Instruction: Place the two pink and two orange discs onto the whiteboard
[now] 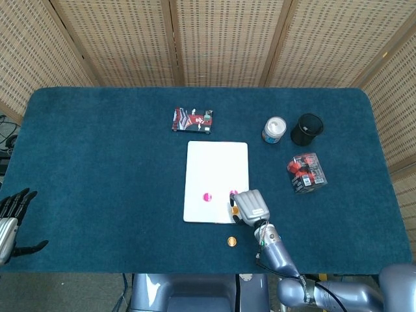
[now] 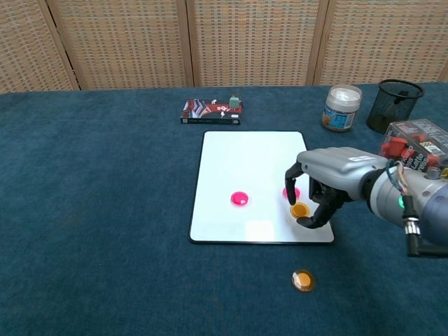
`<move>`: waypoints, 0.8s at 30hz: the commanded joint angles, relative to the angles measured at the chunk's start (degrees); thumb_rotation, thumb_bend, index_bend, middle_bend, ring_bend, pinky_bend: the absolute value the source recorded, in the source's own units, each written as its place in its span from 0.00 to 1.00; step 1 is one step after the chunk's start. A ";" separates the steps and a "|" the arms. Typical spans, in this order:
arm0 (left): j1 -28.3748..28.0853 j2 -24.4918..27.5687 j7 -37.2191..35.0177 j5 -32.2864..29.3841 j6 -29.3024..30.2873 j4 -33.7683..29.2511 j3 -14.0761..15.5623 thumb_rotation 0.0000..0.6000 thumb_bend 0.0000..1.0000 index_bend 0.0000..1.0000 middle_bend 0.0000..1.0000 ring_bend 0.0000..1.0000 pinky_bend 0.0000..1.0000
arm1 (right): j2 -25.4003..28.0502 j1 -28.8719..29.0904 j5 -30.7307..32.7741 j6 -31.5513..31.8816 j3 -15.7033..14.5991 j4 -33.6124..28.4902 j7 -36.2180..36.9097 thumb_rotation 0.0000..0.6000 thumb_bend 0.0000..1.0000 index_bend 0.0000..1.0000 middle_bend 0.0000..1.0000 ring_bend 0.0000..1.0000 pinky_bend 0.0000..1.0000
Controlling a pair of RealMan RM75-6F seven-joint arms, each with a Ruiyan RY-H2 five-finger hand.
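The whiteboard (image 1: 216,170) (image 2: 252,168) lies mid-table. One pink disc (image 1: 207,197) (image 2: 239,199) rests on it in plain sight. The second pink disc (image 2: 288,192) is partly hidden behind my right hand (image 1: 250,206) (image 2: 329,183), which hovers over the board's near right corner. That hand pinches an orange disc (image 1: 235,210) (image 2: 300,210) just above the board. The other orange disc (image 1: 231,241) (image 2: 303,281) lies on the cloth in front of the board. My left hand (image 1: 9,224) is open at the table's near left edge, seen only in the head view.
Behind the board lies a small red-and-black box (image 1: 192,120) (image 2: 212,111). At the right stand a white-lidded jar (image 1: 274,130) (image 2: 342,108), a black mesh cup (image 1: 307,129) (image 2: 399,105) and a clear box of red clips (image 1: 306,172) (image 2: 416,154).
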 commanded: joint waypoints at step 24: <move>0.17 0.25 -0.66 0.52 0.39 0.10 0.15 1.00 0.00 0.00 0.00 0.00 0.00 | 2.45 1.86 -1.62 2.64 -3.67 -1.56 -0.39 1.00 0.36 0.37 0.98 1.00 1.00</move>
